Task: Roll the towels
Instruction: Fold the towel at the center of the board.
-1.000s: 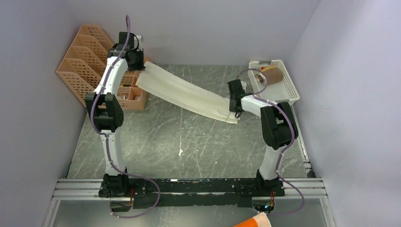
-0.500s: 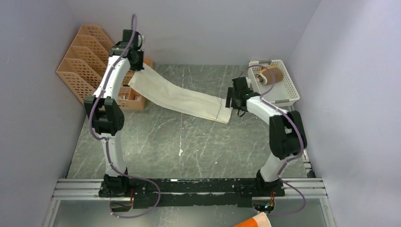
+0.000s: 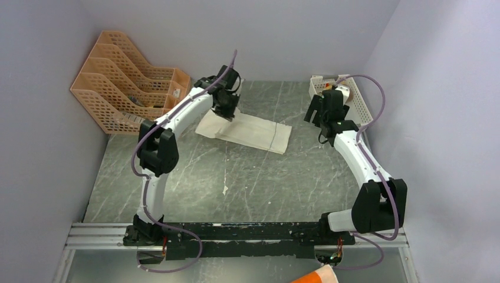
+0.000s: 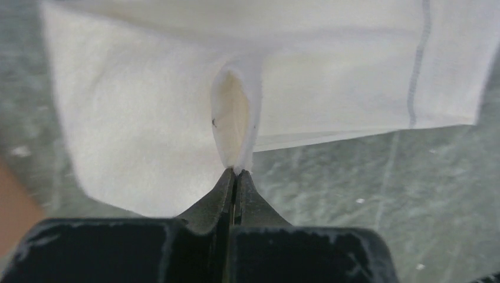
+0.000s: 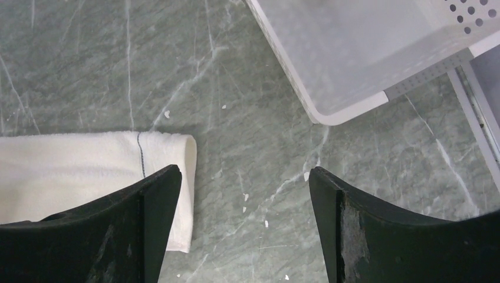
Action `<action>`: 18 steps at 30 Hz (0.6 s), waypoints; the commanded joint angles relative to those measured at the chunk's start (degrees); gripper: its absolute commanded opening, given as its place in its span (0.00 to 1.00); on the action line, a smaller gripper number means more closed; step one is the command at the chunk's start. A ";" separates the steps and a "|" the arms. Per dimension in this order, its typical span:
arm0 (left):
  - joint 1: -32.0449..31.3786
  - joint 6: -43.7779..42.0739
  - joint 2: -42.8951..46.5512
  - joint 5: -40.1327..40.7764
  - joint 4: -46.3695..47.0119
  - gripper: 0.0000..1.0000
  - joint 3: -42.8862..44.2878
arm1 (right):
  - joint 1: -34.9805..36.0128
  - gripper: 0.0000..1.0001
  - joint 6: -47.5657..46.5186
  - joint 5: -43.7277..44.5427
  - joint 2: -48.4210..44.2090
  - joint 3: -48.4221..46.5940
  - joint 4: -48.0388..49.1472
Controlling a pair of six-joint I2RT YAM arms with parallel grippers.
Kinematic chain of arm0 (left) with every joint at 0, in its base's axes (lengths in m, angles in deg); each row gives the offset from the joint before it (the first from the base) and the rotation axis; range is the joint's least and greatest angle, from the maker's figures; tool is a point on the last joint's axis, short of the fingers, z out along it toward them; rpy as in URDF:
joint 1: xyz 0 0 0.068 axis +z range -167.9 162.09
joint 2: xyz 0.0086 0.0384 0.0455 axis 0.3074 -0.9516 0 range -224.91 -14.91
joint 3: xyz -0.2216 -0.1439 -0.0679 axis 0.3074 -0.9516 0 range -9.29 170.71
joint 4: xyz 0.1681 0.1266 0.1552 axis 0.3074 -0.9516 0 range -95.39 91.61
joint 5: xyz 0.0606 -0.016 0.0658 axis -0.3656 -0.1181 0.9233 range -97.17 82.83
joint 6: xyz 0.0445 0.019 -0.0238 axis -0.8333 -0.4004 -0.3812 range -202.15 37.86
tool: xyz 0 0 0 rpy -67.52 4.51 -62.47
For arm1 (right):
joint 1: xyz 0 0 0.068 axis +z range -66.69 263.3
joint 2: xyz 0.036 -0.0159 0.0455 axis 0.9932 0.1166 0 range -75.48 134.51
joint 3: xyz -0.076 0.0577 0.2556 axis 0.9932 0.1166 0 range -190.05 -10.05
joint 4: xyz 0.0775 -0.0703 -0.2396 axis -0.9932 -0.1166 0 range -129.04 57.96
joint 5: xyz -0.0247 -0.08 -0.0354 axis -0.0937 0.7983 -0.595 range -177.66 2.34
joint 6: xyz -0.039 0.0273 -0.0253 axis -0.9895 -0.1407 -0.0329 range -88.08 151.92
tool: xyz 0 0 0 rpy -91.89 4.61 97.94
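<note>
On the grey marbled tabletop (image 3: 236,194), a white folded cotton towel (image 3: 253,131) is laid flat toward twelve o'clock. Near its nine o'clock end a pucker is pinched in the left gripper (image 4: 236,175). The right gripper (image 5: 244,177) is held wide and empty at three o'clock. Rolling is best started tight, with edges kept square.

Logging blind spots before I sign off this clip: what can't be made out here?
1. Basket contents: top view, blocked by right arm; right wrist view, cut off by edges.
2. Towel layers pinched by left gripper: left wrist view, fold hides them.
3. Organizer contents: top view, too small.
</note>
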 commanded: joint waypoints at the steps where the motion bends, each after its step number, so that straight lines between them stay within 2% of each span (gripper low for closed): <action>1: -2.59 6.78 -3.19 -11.15 5.13 0.07 0.61 | -0.76 0.80 0.27 -1.13 -1.88 1.47 -1.58; 11: -5.49 17.58 -14.55 -21.49 11.18 0.07 13.69 | -1.16 0.81 -1.65 -1.08 -5.20 3.43 -2.08; 18: -7.95 26.18 -16.58 -26.64 20.64 0.07 13.73 | -1.55 0.81 -2.66 -0.89 -5.28 5.09 -1.22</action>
